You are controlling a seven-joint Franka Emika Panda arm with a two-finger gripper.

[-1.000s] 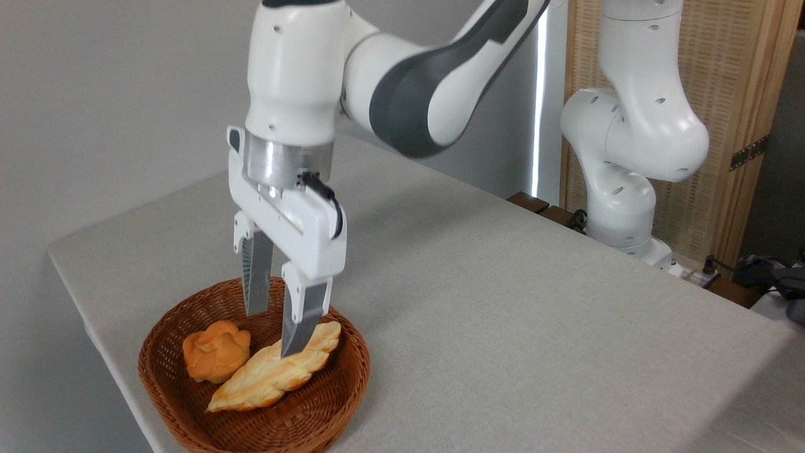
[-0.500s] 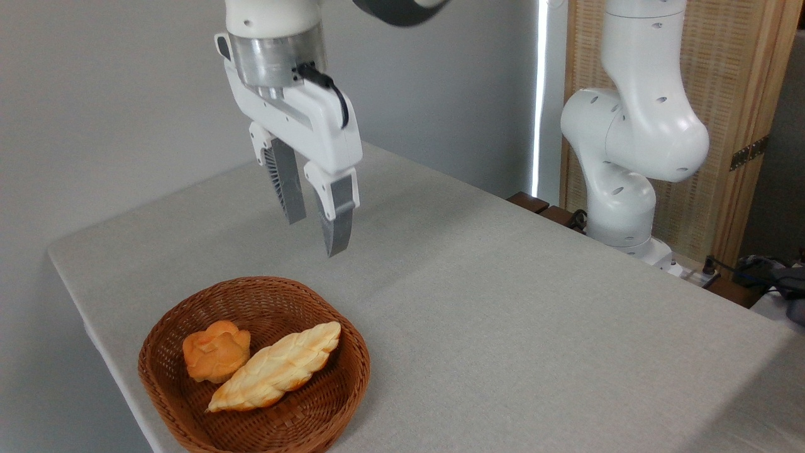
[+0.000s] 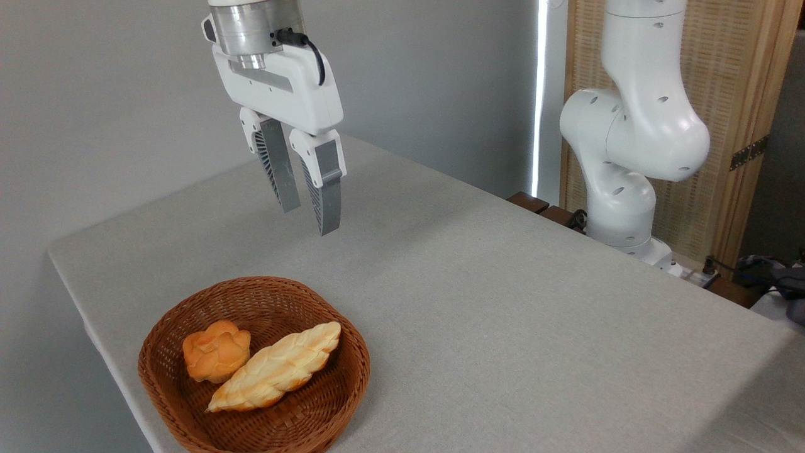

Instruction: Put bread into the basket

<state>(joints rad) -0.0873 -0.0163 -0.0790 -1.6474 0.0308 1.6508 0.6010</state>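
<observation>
The long braided bread (image 3: 277, 367) lies flat inside the brown wicker basket (image 3: 346, 371), running from its front left up to its right rim. High above the basket's far edge hangs my gripper (image 3: 310, 220), open, with nothing between its two grey fingers. It touches neither the loaf nor the basket.
A small round orange knotted bun (image 3: 216, 350) sits in the basket to the left of the loaf, touching it. The basket stands near the table's (image 3: 503, 327) front left corner. The arm's white base (image 3: 629, 157) rises at the back right, before a wooden screen.
My gripper rose well above the loaf in the basket, shifting slightly back. The loaf and the bun stayed where they were.
</observation>
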